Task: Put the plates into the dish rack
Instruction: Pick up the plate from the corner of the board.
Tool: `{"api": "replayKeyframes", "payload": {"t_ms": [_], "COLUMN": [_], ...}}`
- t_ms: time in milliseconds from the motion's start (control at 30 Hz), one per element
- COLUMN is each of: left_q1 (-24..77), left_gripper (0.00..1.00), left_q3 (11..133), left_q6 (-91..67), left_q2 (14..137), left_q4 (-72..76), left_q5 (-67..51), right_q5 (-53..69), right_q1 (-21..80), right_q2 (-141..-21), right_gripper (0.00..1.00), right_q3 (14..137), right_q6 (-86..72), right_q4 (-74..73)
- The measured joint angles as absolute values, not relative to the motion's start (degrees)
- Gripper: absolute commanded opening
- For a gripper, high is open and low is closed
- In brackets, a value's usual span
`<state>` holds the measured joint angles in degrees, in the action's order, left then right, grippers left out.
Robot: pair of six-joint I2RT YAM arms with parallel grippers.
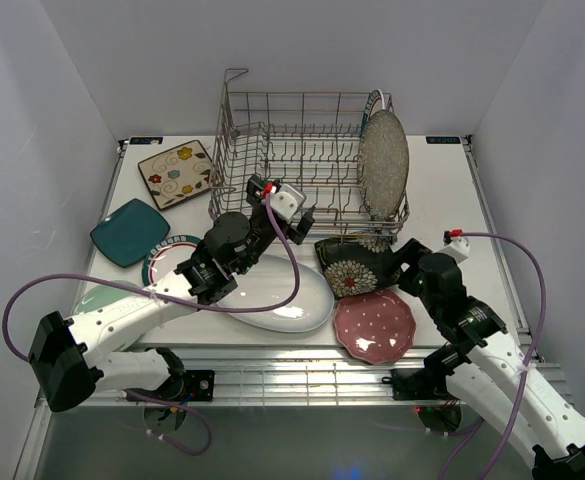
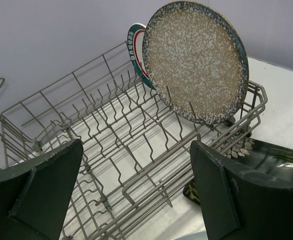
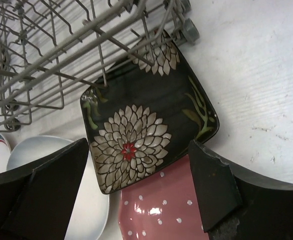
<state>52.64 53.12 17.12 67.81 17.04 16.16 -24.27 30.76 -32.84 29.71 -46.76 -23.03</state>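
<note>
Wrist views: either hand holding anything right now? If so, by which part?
Nothing held. Left hand is open over the dish rack, right hand open over the black floral plate.

One dish rack point(image 1: 292, 150) was there, with two plates in it: one speckled grey point(image 1: 384, 160), one teal-striped point(image 2: 134, 42). Seven single plates lay on the counter point(image 1: 452, 190): cream floral point(image 1: 177, 172), teal square point(image 1: 130, 232), teal-rimmed round point(image 1: 167, 255), pale green point(image 1: 97, 297), white oval point(image 1: 292, 295), black floral point(image 1: 357, 270), pink dotted point(image 1: 375, 325).
</note>
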Motion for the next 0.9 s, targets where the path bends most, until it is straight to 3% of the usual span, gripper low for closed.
{"api": "replayKeyframes", "payload": {"t_ms": [333, 900], "left_q1": [52.27, 52.25], "left_gripper": [0.98, 0.98], "left_q3": [50.22, 49.60], "left_q6": [17.34, 23.11], "left_q2": [67.48, 69.54], "left_q4": [18.87, 9.93], "left_q5": [11.99, -9.04], "right_q5": [-21.47, -23.03], "right_q1": [30.76, 30.70], "right_q2": [-30.96, -26.92], "right_gripper": [0.81, 0.71], "right_q3": [23.55, 19.70], "right_q6": [-55.29, -64.53], "right_q4": [-24.32, -25.61]}}
